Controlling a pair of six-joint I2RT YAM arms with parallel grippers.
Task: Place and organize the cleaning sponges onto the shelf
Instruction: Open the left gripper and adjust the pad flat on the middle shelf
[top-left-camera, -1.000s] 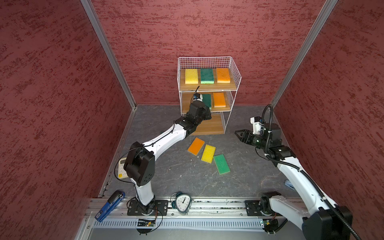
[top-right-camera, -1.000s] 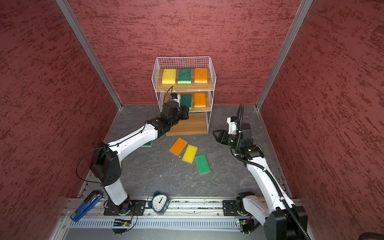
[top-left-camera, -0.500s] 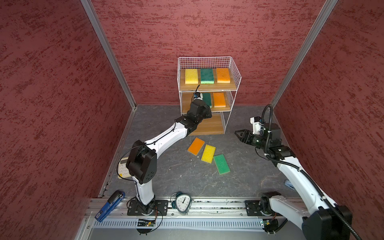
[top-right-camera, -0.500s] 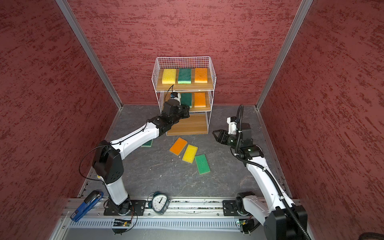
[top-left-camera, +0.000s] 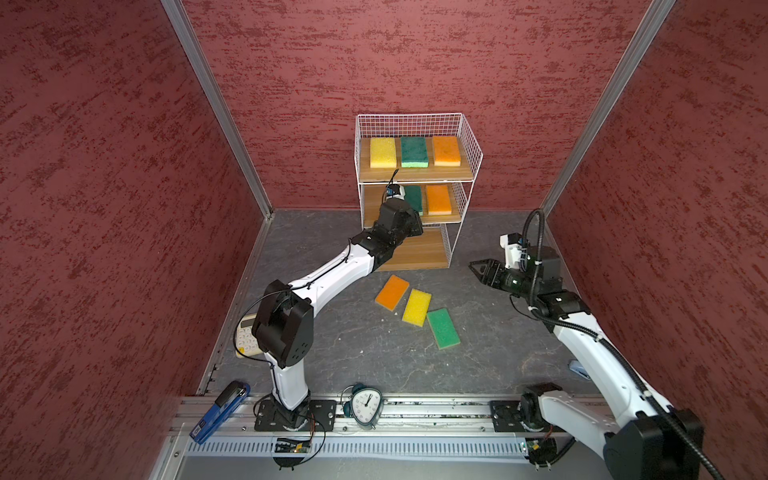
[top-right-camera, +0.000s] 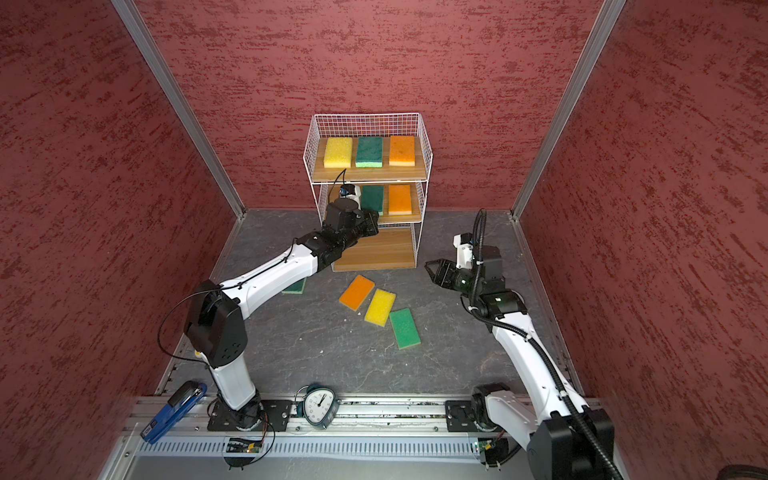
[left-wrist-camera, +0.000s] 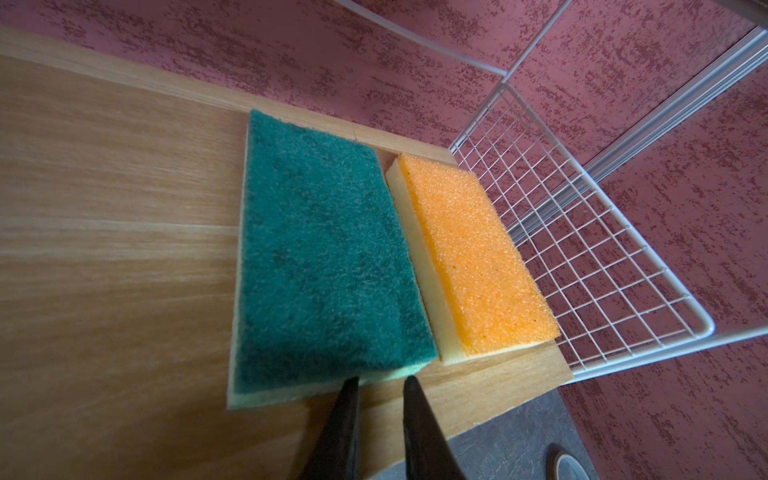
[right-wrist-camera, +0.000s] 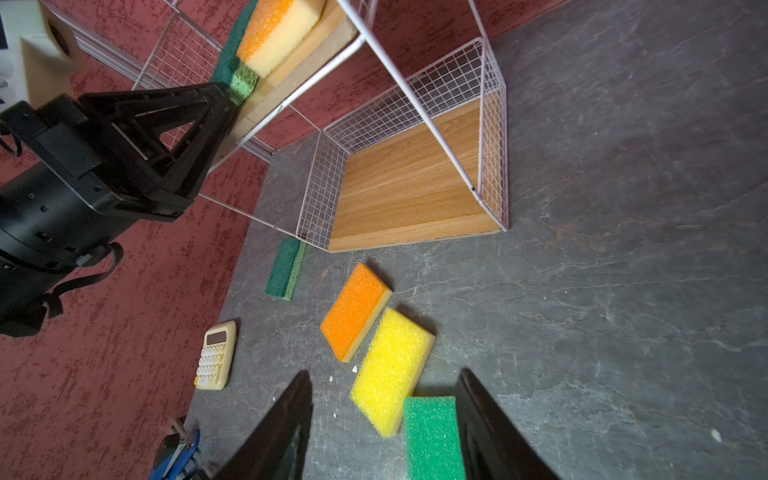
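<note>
ROBOT: Since a second ago my left arm has stretched a little further toward the tall white wire-grid shelf with wooden boards (top-left-camera: 419, 251). My right arm has stayed put.

OPERATOR: And the top views?

ROBOT: In both, my left gripper (top-left-camera: 417, 220) sits at the front of the middle tier. It is at the middle-tier dark green scouring sponge (top-left-camera: 414, 198), which lies beside the middle-tier orange foam sponge (top-left-camera: 439, 199). The top tier carries a row of three: yellow foam sponge (top-left-camera: 382, 152), dark green sponge (top-left-camera: 414, 151), orange sponge (top-left-camera: 446, 150). On the dark grey floor (top-left-camera: 374, 353) before the shelf lie a floor orange sponge (top-left-camera: 392, 292), a floor yellow sponge (top-left-camera: 417, 306) and a light green sponge (top-left-camera: 443, 328), close together. My right gripper (top-left-camera: 476, 270) hovers to their right, apart from the shelf.

OPERATOR: Left wrist?

ROBOT: My jaws stand narrowly parted with only board between them. One fingertip (left-wrist-camera: 345, 415) is at the scouring sponge's near edge.

OPERATOR: Right wrist?

ROBOT: My jaws are spread fairly wide above the light green sponge, gripping nothing. A floor dark green sponge (right-wrist-camera: 286, 270) lies by the shelf's foot, with a cream calculator (right-wrist-camera: 216, 355) nearby.
</note>
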